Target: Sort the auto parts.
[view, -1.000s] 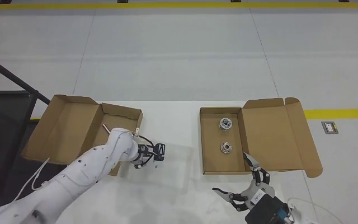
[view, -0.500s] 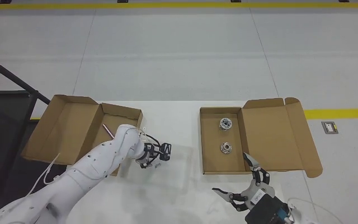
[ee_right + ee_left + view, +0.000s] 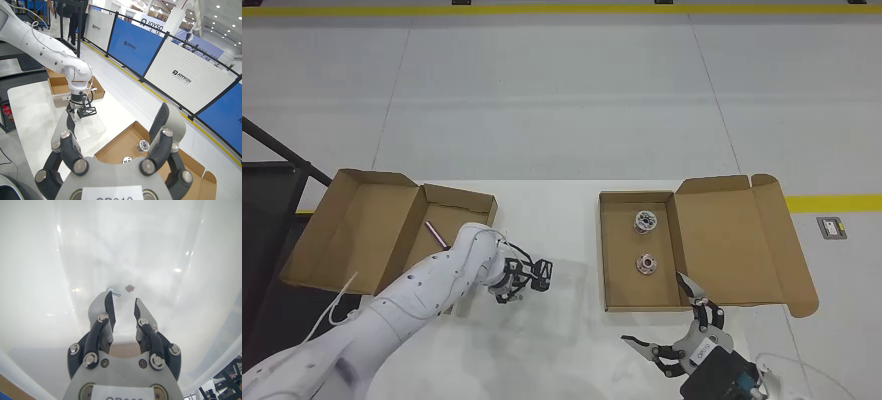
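Red bottle [image 3: 6,114] just beside white table [image 3: 28,106]; blue & white barrier panels [image 3: 187,75] in bkgd; yellow floor line [image 3: 542,9].

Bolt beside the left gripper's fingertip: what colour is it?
The bolt is shiny silver; the left wrist view shows it best.

A white table [image 3: 552,215] carries three things, set out in a row. An open cardboard box [image 3: 457,215] sits at its left end and a second open cardboard box [image 3: 627,285] at its right end, each with its lid folded flat outward. Between them, nearer the left box, stands a clear plastic tray [image 3: 90,128].
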{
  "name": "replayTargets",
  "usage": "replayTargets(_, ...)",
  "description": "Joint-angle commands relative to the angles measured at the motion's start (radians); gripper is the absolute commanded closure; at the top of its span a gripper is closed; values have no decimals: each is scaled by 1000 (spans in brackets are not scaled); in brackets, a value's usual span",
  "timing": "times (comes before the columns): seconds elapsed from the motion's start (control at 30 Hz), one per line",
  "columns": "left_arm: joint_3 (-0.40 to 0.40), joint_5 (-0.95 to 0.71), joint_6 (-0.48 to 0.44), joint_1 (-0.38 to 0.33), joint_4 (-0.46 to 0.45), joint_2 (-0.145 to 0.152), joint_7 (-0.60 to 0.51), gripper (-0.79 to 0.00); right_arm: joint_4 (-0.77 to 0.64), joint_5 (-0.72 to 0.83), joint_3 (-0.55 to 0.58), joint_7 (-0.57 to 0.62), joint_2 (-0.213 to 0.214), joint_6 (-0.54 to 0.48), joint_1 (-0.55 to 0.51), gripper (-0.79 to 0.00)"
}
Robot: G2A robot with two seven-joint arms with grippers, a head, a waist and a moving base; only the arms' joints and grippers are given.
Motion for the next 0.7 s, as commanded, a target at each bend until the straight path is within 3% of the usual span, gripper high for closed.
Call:
replayTargets(0.0,7,-4,0,-3,12,-7,1,-299,0,0,0,0,0,0,0,-785)
replayTargets(0.67,33,-5,0,-25,80,-49,40,-292,0,0,0,0,0,0,0,-785)
